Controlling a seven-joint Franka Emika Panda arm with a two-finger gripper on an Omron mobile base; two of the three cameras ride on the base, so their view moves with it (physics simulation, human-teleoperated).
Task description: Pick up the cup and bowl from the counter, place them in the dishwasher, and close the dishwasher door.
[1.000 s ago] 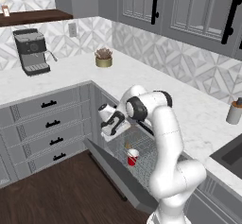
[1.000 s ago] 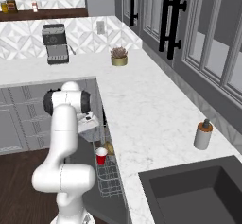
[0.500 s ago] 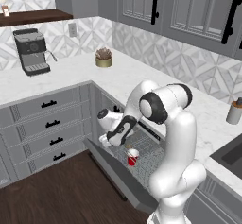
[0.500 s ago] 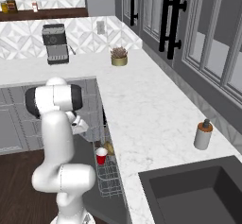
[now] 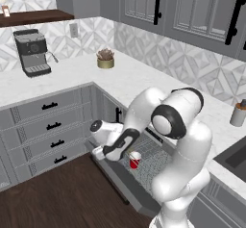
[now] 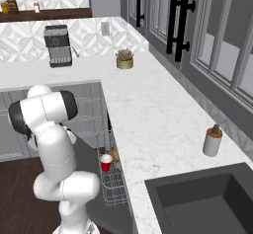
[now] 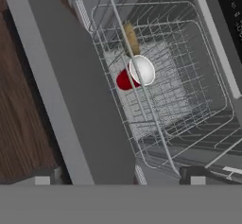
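The red cup [image 7: 134, 74] with its white inside stands upright in the white wire rack [image 7: 189, 95] of the open dishwasher. The tan bowl [image 7: 129, 38] stands on edge just behind it. In the base views the cup [image 5: 135, 160] [image 6: 105, 162] and the bowl [image 6: 114, 154] sit in the same rack. The dishwasher door [image 7: 80, 95] [image 5: 122, 186] hangs down, flat and grey. My gripper [image 7: 118, 180] [image 5: 108, 150] is open and holds nothing, low over the door, to the side of the rack. The marble counter [image 5: 144, 82] runs above.
A coffee machine [image 5: 31, 51] and a potted plant [image 5: 105, 59] stand at the back of the counter. A soap dispenser [image 6: 213, 140] stands next to the dark sink [image 6: 207, 198]. Grey drawers [image 5: 48, 126] flank the dishwasher, and the wood floor [image 5: 48, 198] lies in front.
The arm has folded lower and swung out from the rack toward the door's outer side. The gripper stays open. Cup and bowl have not moved.
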